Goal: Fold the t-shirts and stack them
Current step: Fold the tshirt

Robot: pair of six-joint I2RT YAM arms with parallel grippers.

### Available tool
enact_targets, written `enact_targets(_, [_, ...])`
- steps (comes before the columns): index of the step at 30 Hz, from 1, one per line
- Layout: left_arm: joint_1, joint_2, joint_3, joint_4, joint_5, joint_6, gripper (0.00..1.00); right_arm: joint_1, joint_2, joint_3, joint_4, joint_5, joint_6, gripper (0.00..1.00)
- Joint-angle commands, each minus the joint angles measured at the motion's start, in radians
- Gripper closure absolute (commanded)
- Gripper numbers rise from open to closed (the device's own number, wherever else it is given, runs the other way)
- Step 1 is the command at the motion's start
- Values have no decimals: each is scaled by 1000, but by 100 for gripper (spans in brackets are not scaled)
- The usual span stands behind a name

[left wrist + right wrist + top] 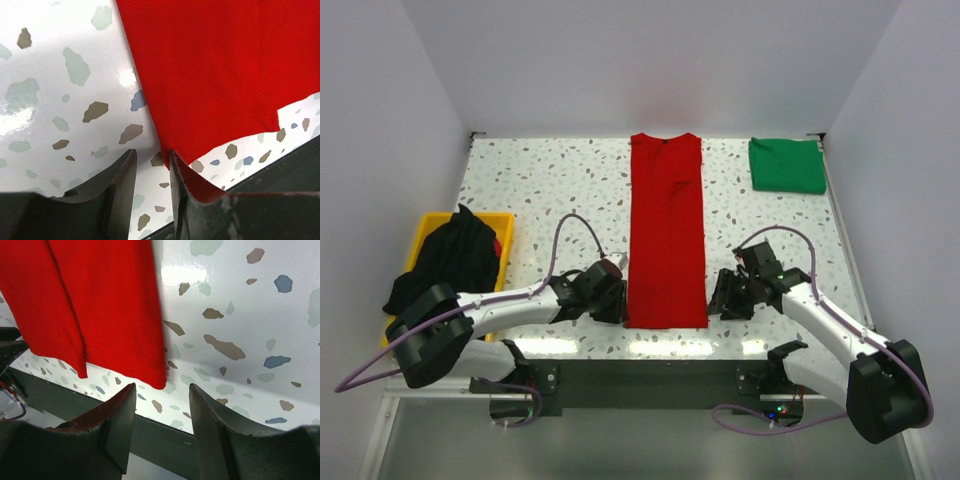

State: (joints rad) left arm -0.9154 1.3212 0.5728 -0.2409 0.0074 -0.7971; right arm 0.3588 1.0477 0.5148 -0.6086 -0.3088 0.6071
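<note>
Red t-shirt [666,240] lies with near corners beside left gripper [152,159] and right gripper [162,391], both spread empty.

Long shirt [666,240] centre, folded shirt [786,165] far right, crumpled shirt [455,262] in left bin [428,224]

red t-shirt [667,240] mid-table, yellow bin [504,226] far left

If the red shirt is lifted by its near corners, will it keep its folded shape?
Probably not: the red shirt lies flat as a thin, creased strip, so it would likely sag and its folds may open. It looks light. Pushed across the glossy table, it may bunch rather than slide whole.
</note>
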Motion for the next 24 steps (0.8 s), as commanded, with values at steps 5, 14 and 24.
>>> enact_targets(5, [-25, 15, -62, 112, 14, -51, 62, -3, 8, -74, 75, -44, 14, 50])
enact_targets(14, [-33, 13, -80, 86, 11, -71, 68, -3, 18, -137, 150, -64, 60, 51])
enact_targets(24, [-34, 3, -105, 75, 22, -83, 82, -1, 46, -193, 223, -98, 92, 66])
